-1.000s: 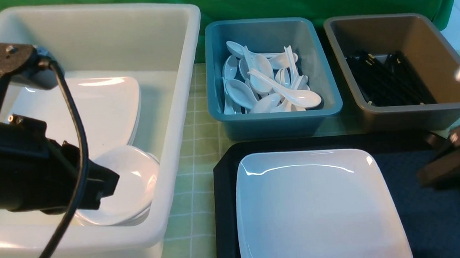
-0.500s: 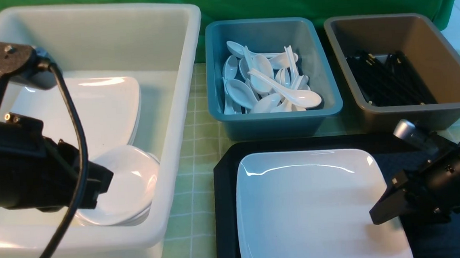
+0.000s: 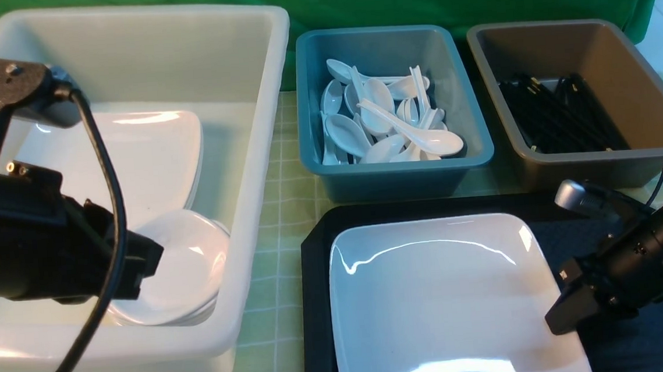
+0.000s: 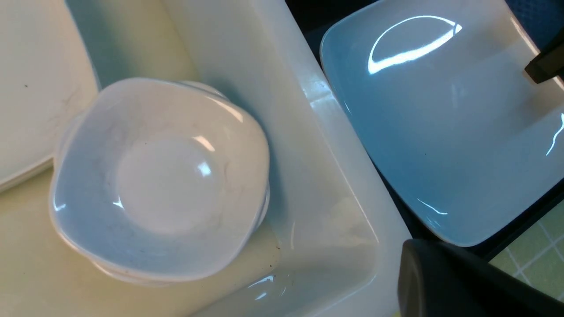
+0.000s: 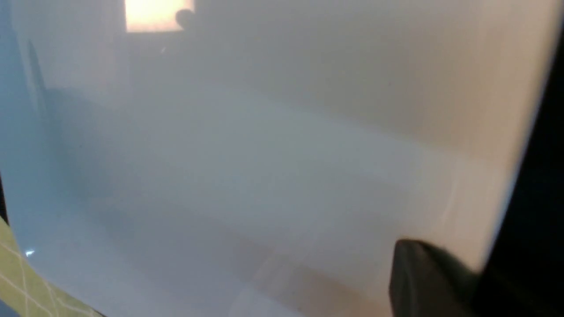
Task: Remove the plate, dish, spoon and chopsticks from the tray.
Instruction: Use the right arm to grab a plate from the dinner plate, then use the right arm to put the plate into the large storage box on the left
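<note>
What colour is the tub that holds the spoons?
Blue; the tub shows best in the front view.

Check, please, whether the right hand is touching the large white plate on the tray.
Touching: the right wrist view shows a finger of the right hand lying on the rim of the plate, no gap.

White tub (image 3: 124, 54), blue tub (image 3: 395, 184), grey tub (image 3: 575, 172), checked cloth (image 3: 281, 213).

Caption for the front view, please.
Right end effector pinches the plate by its right rim on the tray; left end effector, shut, hovers over the white tub of dishes.
</note>
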Robot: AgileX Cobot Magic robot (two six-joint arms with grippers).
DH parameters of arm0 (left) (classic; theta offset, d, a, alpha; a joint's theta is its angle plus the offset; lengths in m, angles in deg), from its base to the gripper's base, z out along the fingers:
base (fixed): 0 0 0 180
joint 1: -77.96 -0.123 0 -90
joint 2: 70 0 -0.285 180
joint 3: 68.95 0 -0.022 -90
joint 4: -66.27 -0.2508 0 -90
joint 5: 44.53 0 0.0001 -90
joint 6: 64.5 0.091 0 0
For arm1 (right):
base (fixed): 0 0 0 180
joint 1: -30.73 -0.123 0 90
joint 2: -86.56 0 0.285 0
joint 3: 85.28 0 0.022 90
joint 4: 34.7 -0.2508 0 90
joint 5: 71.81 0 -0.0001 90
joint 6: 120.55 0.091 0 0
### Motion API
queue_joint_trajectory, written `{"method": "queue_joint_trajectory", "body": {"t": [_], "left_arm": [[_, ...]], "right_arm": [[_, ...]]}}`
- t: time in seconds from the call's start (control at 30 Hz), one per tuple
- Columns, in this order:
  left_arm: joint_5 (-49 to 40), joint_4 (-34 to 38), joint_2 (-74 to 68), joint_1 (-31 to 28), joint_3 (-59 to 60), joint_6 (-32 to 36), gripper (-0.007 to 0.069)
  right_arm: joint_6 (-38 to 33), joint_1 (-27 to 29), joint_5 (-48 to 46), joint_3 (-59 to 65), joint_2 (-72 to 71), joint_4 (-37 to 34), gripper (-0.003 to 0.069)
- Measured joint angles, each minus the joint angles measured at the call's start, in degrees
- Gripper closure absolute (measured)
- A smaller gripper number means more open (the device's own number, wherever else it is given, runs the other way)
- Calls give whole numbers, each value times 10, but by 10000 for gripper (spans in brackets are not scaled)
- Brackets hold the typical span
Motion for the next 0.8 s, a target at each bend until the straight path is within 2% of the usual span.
{"method": "queue_joint_trajectory", "body": {"t": [0.3, 0.43, 0.57, 0.8], "left_arm": [[0, 0, 0, 0, 0, -1, 641], [6, 0, 0, 0, 0, -1, 641], [7, 0, 0, 0, 0, -1, 641], [9, 1, 0, 0, 0, -3, 641]], "right_arm": [[33, -4, 7, -5, -185, 44, 642], [67, -4, 0, -41, -247, 99, 640], [89, -4, -19, -89, -270, 131, 637], [101, -4, -65, -156, -271, 135, 637]]}}
